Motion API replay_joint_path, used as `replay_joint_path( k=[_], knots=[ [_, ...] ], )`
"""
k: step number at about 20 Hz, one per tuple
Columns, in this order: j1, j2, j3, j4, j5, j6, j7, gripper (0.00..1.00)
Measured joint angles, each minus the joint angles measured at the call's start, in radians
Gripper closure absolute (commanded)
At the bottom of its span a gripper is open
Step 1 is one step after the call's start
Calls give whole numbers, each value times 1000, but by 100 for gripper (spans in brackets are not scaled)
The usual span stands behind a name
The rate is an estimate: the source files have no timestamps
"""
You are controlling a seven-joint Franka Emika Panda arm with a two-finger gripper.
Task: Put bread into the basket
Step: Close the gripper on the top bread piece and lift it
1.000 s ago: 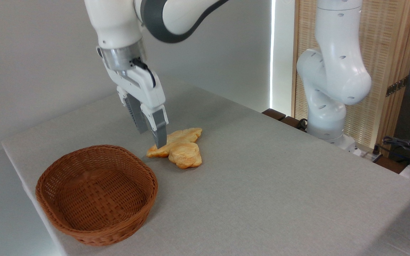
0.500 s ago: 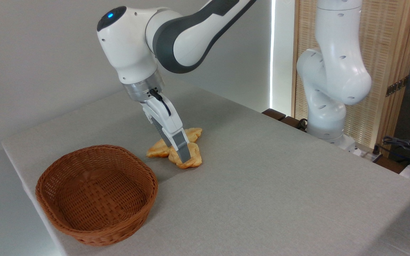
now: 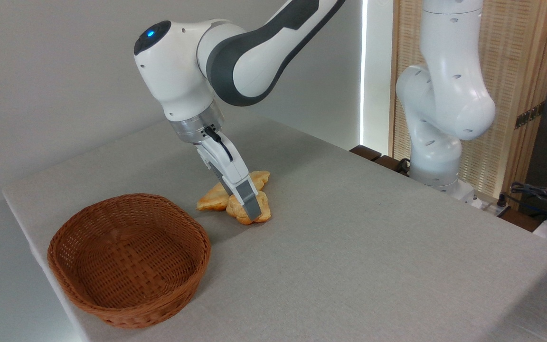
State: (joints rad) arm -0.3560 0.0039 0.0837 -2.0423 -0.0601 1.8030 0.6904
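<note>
On the grey bench (image 3: 349, 247), mid-left: bread (image 3: 264, 213), resting against a flatter pastry (image 3: 212, 202). Claw (image 3: 249, 213) tilted down onto it, one finger in front; grip width hidden, cannot tell. Basket (image 3: 128, 259) near-left, empty. Advice: seat both fingers astride the bun alone, squeeze gently, lift clear.

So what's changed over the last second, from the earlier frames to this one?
The gripper swung down and to the right, from above the flat pastry's left end onto the bread, its fingers now low at the bun. Whether it has closed on the bread cannot be told. The bread looks nudged very slightly; it is not lifted. The basket, the pastry and the table stayed put.
</note>
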Motion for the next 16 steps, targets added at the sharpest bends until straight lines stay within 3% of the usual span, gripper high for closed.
replay_joint_path(
  k=[2,4,16],
  knots=[
    [-6,4,-1,-1,0,0,0,54],
    [-10,9,-1,-1,0,0,0,68],
    [-12,9,4,2,0,1,36,68]
  ],
)
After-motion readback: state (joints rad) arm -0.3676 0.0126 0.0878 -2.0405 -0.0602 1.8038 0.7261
